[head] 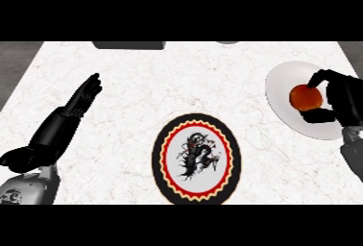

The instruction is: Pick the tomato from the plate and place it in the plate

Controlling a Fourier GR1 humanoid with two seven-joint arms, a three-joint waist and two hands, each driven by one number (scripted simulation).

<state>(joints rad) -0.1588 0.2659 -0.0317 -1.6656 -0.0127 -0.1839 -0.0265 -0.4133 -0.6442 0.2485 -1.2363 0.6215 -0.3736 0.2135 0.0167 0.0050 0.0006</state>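
tomato (306,97), orange-red and round, sits on the plain white plate (284,81) at the right edge of the table (142,96). right hand (340,101) comes in from the right side and is wrapped around the tomato: one dark finger arches over its top, and the thumb or a lower finger curls beneath it, so the fruit shows between them on the side facing the middle of the table. the hand is grasping the tomato, with its palm hiding the fruit's far side. whether the tomato rests on the white plate or is raised just off it cannot be told from this view; it lies within the plate's outline, toward its right half.

near the middle of the table, closer to the front edge, lies a second plate, the patterned plate (197,158), with a black rim, a red scalloped ring and a dark dragon-like figure on its white centre. it is well apart from the tomato and the white plate.

left hand (86,94) shows at the left side of the table, fingers straight and pointing away, released, holding nothing. a dark object (129,44) sits at the table's far edge.
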